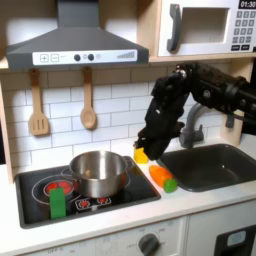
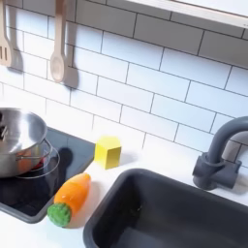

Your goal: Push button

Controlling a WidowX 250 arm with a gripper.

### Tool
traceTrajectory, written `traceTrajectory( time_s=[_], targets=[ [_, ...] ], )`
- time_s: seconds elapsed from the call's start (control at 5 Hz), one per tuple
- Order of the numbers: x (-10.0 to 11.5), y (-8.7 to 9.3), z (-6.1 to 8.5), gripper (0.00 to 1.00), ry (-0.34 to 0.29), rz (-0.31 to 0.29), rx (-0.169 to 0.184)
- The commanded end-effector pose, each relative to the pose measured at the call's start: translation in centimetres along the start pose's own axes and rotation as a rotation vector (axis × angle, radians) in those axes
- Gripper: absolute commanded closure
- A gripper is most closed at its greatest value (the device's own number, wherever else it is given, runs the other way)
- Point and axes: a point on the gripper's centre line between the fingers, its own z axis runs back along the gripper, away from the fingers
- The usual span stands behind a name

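Two small red button marks (image 1: 91,203) sit at the front edge of the black stovetop (image 1: 135,187) in the first exterior view. My black arm reaches in from the first exterior view's right and bends down. My gripper (image 1: 143,146) hangs high above the counter, nearer the camera than a yellow block (image 1: 142,156). Its fingers are dark and small against the arm, so I cannot tell how they stand. The yellow block (image 2: 108,151) also lies on the counter in the second exterior view.
A steel pot (image 1: 97,172) (image 2: 19,141) stands on the stovetop, a green block (image 1: 58,202) in front of it. A carrot (image 1: 162,178) (image 2: 70,200) lies beside the sink (image 1: 210,166) (image 2: 174,215) with its faucet (image 2: 219,155). Hood knobs (image 1: 83,57) and microwave keypad (image 1: 243,26) sit above.
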Motion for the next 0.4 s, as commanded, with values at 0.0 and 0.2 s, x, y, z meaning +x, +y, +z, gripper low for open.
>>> traceTrajectory(
  time_s=[0.0, 0.2],
  targets=[
    [4.0, 0.1, 1.7, 1.00, -0.163, -0.009, -0.061],
    [5.6, 0.2, 2.6, 1.00, -0.231, 0.000, -0.087]
  ],
)
